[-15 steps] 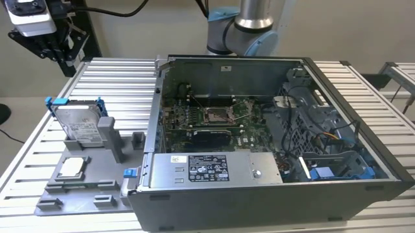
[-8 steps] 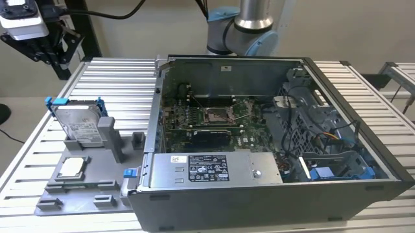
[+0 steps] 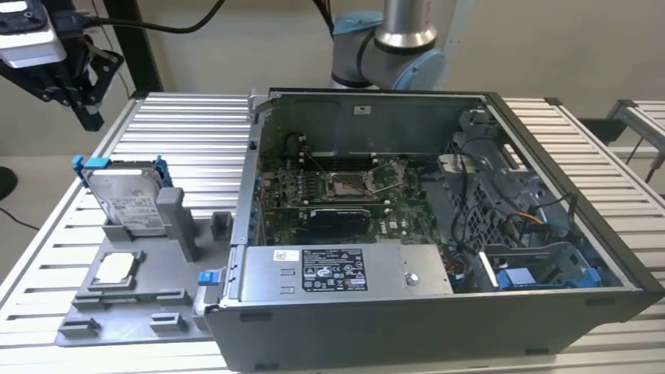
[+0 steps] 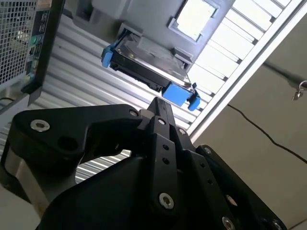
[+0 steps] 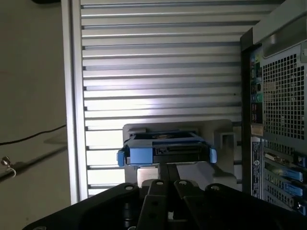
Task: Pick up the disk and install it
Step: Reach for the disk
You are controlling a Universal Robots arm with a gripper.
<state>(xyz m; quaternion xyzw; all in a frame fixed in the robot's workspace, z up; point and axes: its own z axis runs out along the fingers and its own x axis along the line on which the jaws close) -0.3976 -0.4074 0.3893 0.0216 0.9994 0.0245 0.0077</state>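
Gripper [image 3: 90,118] is hanging well above the disk [image 3: 130,201], fingers closed together, gripping nothing. Exterior view is showing the disk leaning in a grey holder [image 3: 183,222] beside the open computer case [image 3: 416,315]. Both wrist views are showing its blue carrier edge-on [image 4: 148,67] [image 5: 168,149].

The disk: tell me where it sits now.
The disk leans in the grey fixture, at the exterior view's left of the open computer case, beside the square chip.

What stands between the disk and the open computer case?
In the exterior view, the grey fixture's two upright posts stand between the disk and the case.
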